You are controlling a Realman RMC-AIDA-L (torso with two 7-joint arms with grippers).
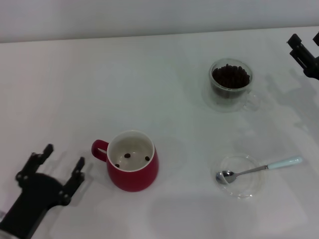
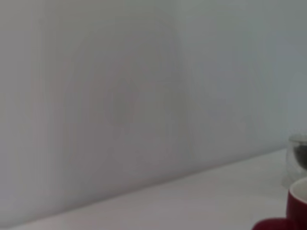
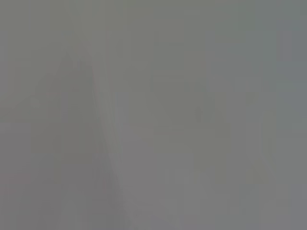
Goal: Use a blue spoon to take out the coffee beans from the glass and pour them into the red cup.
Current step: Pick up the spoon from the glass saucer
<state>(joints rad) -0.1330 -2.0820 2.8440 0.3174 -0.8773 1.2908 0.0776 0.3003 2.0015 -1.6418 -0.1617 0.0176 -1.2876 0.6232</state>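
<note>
1. Presently no scooping step is under way: the blue spoon (image 1: pixel 261 168) lies untouched, its metal bowl resting in a shallow clear dish (image 1: pixel 240 185) and its pale handle reaching out over the dish's rim away from the red cup (image 1: pixel 131 160).
2. The glass (image 1: pixel 230 83), heaped with coffee beans (image 1: pixel 231 75), stands on the counter (image 1: pixel 164 84) beyond the dish, well apart from the red cup.
3. The red cup holds three loose beans on its white inside, so little transfer shows as yet.
4. The left gripper (image 1: pixel 61 163), fingers spread and holding nothing, sits near the red cup on its handle side.
5. The right gripper (image 1: pixel 305 52) hangs beside the glass on the side away from the red cup; its fingers are apart.
6. Next move, as judged: the right gripper must descend to the spoon's handle and pinch it without tipping the dish.
</note>
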